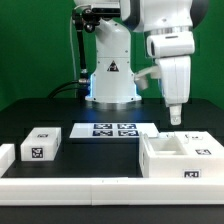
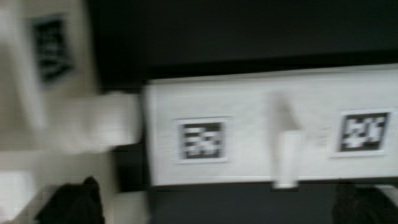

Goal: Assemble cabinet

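Tool (image 1: 174, 118) hanging over cabinet (image 1: 182, 160), seemingly clear air between, open table (image 1: 100, 158) beside, front rail (image 1: 80, 187) bounding it

The cabinet (image 1: 180, 158) is plain white, with small black-and-white square tags (image 2: 205, 139) on its faces; the small block (image 1: 41, 146) is white with two such tags; the marker board (image 1: 113, 131) is white with four tags; the front rail (image 1: 70, 187) is white; the table (image 1: 40, 115) is black; the backdrop (image 1: 30, 40) is green; the arm (image 1: 165, 25) is white with dark joints; the gripper (image 1: 174, 120) is white, its fingers (image 2: 80, 200) dark.
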Robot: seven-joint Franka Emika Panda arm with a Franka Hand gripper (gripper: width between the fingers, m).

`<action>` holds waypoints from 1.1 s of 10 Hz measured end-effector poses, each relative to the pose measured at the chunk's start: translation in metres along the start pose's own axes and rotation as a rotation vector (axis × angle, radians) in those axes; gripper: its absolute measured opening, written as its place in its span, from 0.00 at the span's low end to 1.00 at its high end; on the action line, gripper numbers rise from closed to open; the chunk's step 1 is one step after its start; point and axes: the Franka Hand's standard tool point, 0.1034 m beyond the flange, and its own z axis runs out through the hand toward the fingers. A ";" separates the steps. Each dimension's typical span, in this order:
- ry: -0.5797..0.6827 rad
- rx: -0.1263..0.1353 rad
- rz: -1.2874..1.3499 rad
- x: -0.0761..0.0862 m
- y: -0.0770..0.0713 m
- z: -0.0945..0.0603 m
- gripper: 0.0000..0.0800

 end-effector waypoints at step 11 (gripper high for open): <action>0.037 0.049 0.020 0.003 -0.022 0.040 0.33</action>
